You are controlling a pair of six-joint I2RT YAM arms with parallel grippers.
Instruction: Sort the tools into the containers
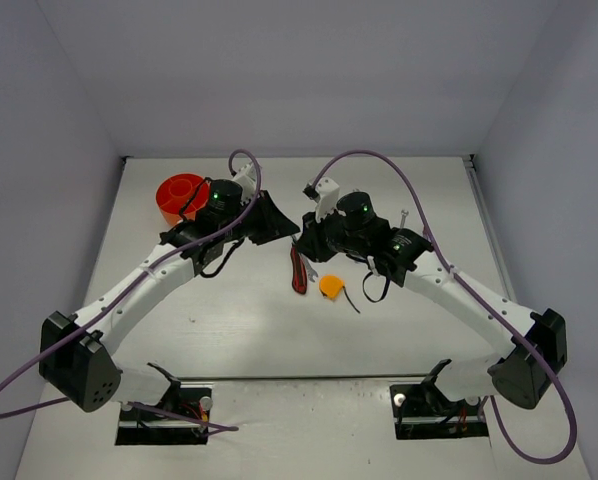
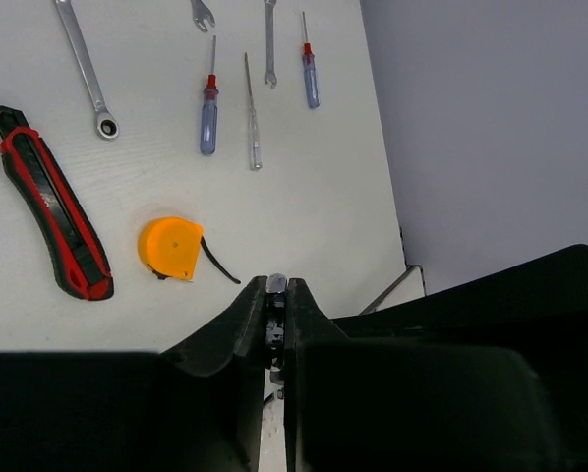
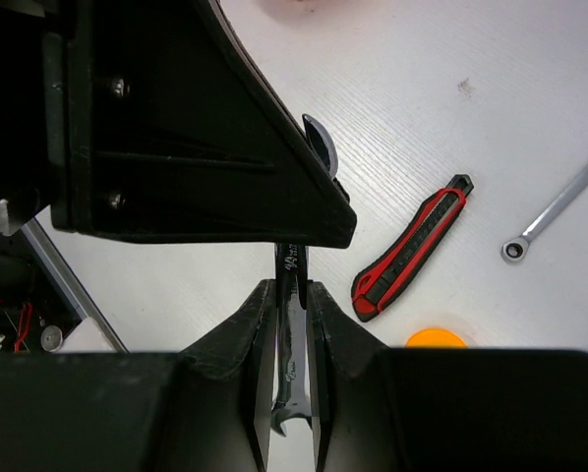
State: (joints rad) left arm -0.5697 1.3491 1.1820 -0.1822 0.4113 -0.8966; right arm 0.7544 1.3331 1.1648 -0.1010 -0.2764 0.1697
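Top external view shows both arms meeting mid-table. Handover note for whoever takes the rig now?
Grip: right fingers shut on a silver wrench; left fingers shut, apparently on its other end.
On the table: utility knife, tape measure, ratchet wrench, two blue-red screwdrivers, clear-handled screwdriver, more wrenches.
Tub: back left, no tool visible inside.
Done: nothing sorted, as far as shown. Left: every tool.

Two robot arms, the left arm (image 1: 149,275) and right arm (image 1: 469,300), built of white tubular links joined by boxy black joint housings. A purple cable (image 1: 244,160) loops along each arm. Small green lights (image 1: 215,198) glow on the black wrist housings. The left gripper (image 2: 276,285) and right gripper (image 3: 292,287) have matte black, wedge-shaped fingers. Two screw heads (image 3: 120,88) dot one black housing.
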